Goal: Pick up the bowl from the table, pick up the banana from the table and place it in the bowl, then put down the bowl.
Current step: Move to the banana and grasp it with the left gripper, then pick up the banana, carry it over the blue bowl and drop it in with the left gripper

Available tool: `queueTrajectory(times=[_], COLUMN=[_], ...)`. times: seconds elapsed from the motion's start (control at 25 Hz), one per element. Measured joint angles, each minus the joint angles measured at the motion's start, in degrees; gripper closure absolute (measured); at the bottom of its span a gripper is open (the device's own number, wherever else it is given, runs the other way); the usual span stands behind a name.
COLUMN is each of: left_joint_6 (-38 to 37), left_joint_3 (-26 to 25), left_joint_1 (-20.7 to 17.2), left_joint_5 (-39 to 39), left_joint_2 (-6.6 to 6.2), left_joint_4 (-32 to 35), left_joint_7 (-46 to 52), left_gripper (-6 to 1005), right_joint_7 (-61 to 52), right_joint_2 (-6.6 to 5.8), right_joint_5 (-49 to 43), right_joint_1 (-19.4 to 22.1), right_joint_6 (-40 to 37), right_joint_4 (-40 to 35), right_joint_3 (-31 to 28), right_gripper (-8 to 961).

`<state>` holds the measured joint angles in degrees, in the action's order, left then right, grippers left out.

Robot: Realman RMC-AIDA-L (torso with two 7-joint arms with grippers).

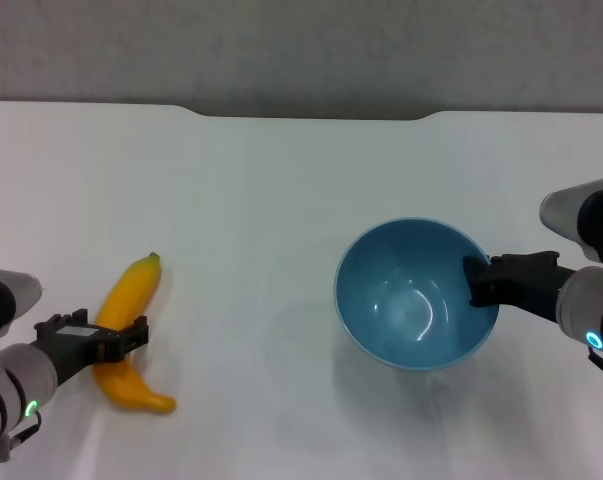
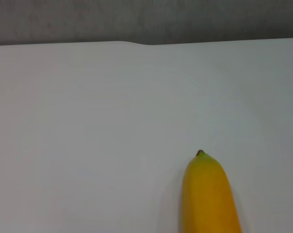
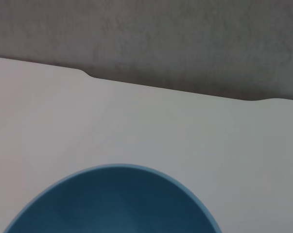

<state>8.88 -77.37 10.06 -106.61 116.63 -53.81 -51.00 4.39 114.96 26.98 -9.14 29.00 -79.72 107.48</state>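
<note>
Right hand pinches glossy bowl rim at right; left hand spread astride slick, stiff banana mid-length, lower left.

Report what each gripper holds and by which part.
The right gripper holds the bowl by its right rim. The left gripper straddles the banana at its middle; a firm hold cannot be told.

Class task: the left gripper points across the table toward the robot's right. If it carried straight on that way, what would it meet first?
The left gripper already straddles the curved yellow-orange banana, so it meets that first; the round light-blue bowl lies farther along, depth unclear.
</note>
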Motion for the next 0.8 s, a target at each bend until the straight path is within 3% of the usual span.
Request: queueTrajectory(times=[0.16, 0.48, 0.72, 0.8], left_joint_6=[0.09, 1.05, 1.0, 0.98], left_joint_3=[0.02, 0.64, 0.69, 0.69], left_joint_1=[0.1, 0.41, 0.42, 0.42], left_joint_5=[0.0, -0.41, -0.45, -0.45], left_joint_2=[0.0, 0.0, 0.0, 0.0], left_joint_4=[-0.11, -0.16, -0.17, -0.28], left_joint_7=[0.62, 0.9, 0.9, 0.89], left_gripper=[123, 258, 476, 473], right_joint_7=[0.0, 0.0, 0.0, 0.0], right_joint_2=[0.0, 0.0, 0.0, 0.0], right_joint_5=[0.0, 0.0, 0.0, 0.01], right_joint_1=[0.04, 0.08, 0.09, 0.09], right_joint_6=[0.0, 0.0, 0.0, 0.0], right_joint_4=[0.01, 0.01, 0.01, 0.08], right_joint_3=[0.0, 0.02, 0.08, 0.09], right_gripper=[913, 913, 913, 913])
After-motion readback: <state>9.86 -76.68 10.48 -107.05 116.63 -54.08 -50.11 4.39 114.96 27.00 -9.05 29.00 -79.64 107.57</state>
